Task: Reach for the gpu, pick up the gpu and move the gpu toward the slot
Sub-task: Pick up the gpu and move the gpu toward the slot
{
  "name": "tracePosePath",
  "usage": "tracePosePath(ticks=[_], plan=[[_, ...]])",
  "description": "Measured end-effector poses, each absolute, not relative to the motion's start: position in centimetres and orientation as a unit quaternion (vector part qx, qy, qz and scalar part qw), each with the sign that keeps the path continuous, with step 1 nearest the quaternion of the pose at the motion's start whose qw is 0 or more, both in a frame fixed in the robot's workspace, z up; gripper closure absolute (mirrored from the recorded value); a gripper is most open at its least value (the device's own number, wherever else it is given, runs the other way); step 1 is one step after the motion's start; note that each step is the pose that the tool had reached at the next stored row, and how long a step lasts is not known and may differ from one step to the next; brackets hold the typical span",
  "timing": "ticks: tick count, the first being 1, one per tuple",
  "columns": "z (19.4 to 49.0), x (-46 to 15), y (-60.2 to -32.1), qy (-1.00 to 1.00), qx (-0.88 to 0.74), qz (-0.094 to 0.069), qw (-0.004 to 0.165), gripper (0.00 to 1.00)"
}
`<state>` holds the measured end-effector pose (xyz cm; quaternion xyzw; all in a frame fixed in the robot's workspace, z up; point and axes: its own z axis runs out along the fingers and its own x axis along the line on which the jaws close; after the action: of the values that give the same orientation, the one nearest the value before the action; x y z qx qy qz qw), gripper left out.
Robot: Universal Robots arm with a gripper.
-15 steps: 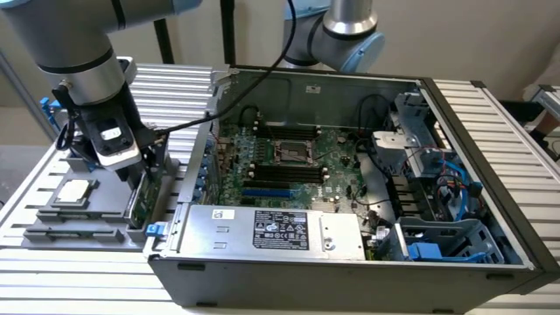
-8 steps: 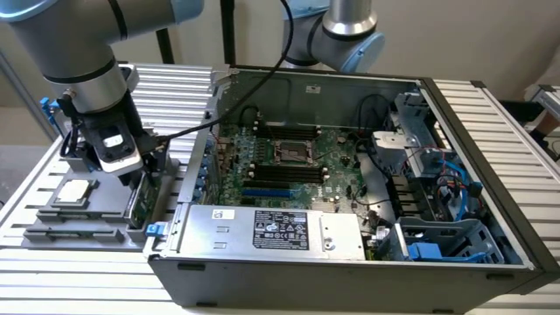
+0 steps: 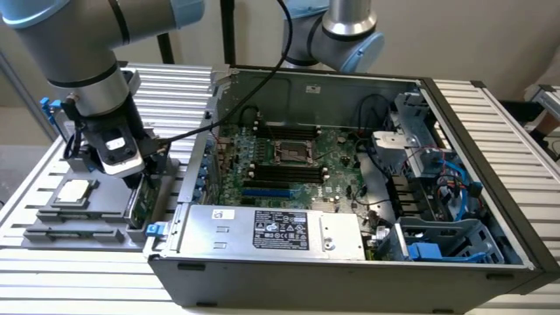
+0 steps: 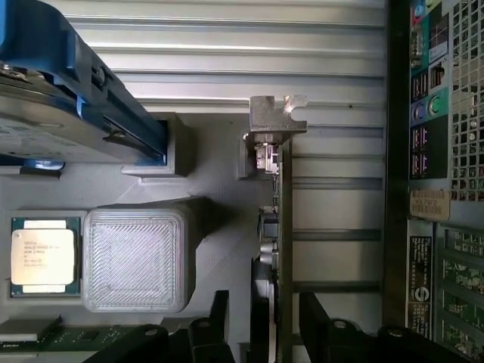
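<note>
**Arm:** Dark prongs of my end effector (image 4: pixel 265 302) sit nearest the wrist lens. They are spread apart, one on each side of the gpu (image 4: pixel 286 219), and pinch nothing.

**Operator:** Lay out the rest, biggest first.

**Arm:** Going by the exterior view, the slatted table (image 3: pixel 516 125) carries everything. The open computer case (image 3: pixel 350 289) sits at the centre. The grey holder tray (image 3: pixel 52 226) lies at nine o'clock from the case. The gpu stands on edge in that tray, on the side nearest the case, with its silver bracket at the end away from my prongs. The small square chip (image 3: pixel 72 190) lies at nine o'clock from the gpu.

**Operator:** Which step is this?

**Arm:** The end of the reach, I judge, since the card is seated and not yet lifted. A grip would call for closing squarely on that thin board, then pulling straight out of the holder.
</note>
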<state>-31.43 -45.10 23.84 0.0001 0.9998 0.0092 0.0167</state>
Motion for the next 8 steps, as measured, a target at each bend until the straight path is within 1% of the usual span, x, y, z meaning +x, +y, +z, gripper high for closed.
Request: tracePosePath(ticks=[1, 4, 5, 6, 7, 8], plan=[[23.84, -31.43, -45.03, 1.0, 0.0, 0.009, 0.017, 0.55], [23.84, -31.43, -44.74, 1.0, 0.0, 0.008, 0.017, 0.55], [23.83, -31.44, -44.73, 1.0, 0.0, 0.008, 0.017, 0.58], [23.83, -31.47, -44.73, 1.0, 0.0, 0.007, 0.018, 0.58], [23.84, -31.49, -44.73, 1.0, 0.0, 0.006, 0.018, 0.65], [23.83, -31.49, -44.73, 1.0, 0.0, 0.006, 0.018, 0.65]])
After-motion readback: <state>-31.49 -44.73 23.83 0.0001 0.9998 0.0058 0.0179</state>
